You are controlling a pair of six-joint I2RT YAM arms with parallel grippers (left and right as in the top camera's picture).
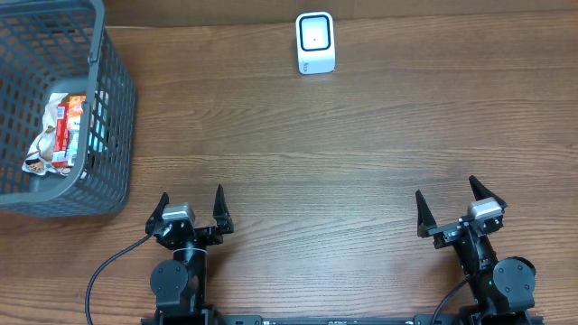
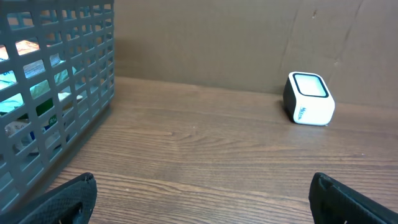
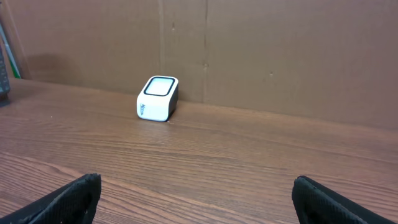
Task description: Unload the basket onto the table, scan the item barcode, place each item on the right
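Nearest the lens, at the near edge of the worktop [image 1: 316, 153], the left pincer [image 1: 191, 199] and the right pincer [image 1: 447, 191] both stand with their jaws wide apart and nothing between them. They sit well apart from each other, each pointing across the wood toward the far side. In the left wrist view the dark fingers [image 2: 68, 202] show only as blunt tips in the two bottom corners, with bare wood grain between them. The right wrist view shows the same thing, its fingertips [image 3: 336, 202] low in the corners. The item to be scanned lies in the grey plastic basket [image 1: 113, 117] at the far left of the worktop. There separate packages in red, orange and white rest on the basket floor, with something blue-green beside them that is too hidden by the mesh to name. The basket's near corner is just ahead and to the left of the left pincer, not touching it, while the right pincer is well away from it on the other side. The white scanner [image 1: 316, 42], a small block with a dark-rimmed window, stands alone near the far edge, roughly between the two arms and well apart from both. Behind it in the wrist views rises a plain brown board wall [image 3: 280, 50].
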